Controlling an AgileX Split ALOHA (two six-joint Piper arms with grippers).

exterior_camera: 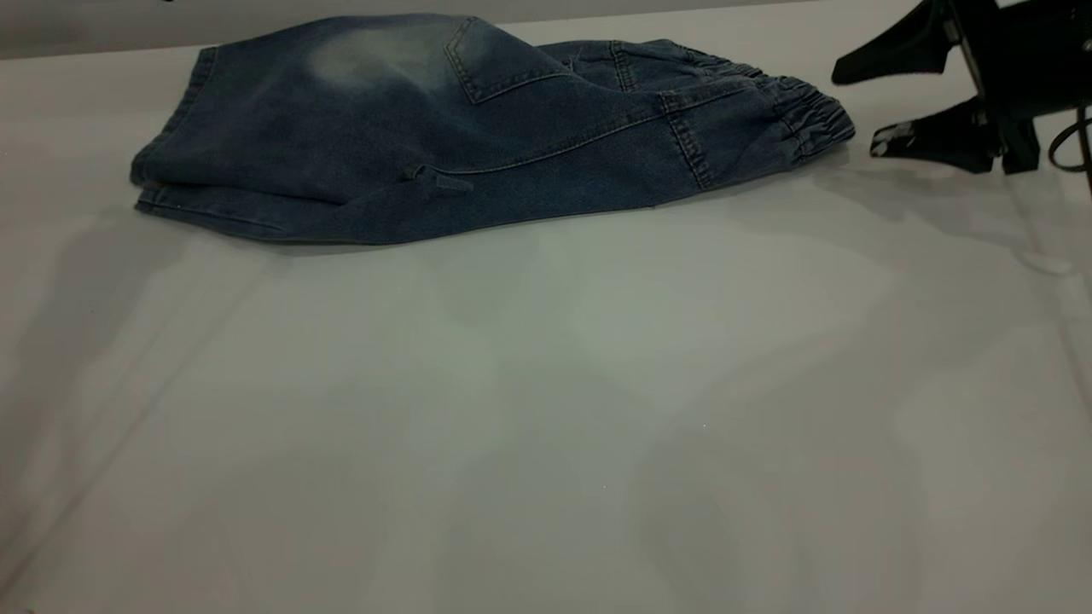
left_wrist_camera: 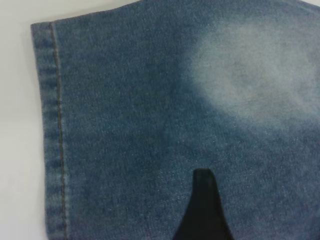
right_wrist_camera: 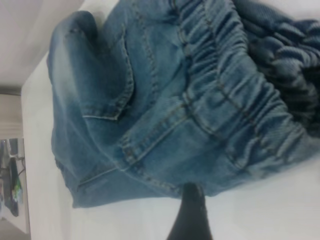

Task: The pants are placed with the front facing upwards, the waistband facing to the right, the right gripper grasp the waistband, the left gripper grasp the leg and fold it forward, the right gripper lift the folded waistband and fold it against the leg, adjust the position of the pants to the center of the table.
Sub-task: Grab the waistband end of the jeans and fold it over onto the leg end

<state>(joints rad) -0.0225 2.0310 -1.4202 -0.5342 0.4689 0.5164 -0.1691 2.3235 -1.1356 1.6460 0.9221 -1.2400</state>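
My right gripper (exterior_camera: 862, 107), jaws spread, sits beside the waistband (exterior_camera: 810, 115) near the table's (exterior_camera: 546, 409) far-right corner; the soft, floppy pants (exterior_camera: 444, 128) want a pinch on that thick gathered band.

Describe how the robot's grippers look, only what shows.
The right gripper is matte black, with two tapered, angular fingers on a blocky black body; pale scuffs mark the lower fingertip, and a thin black cable loops behind it. Of the left gripper, only one black, tapering fingertip shows in its wrist view.
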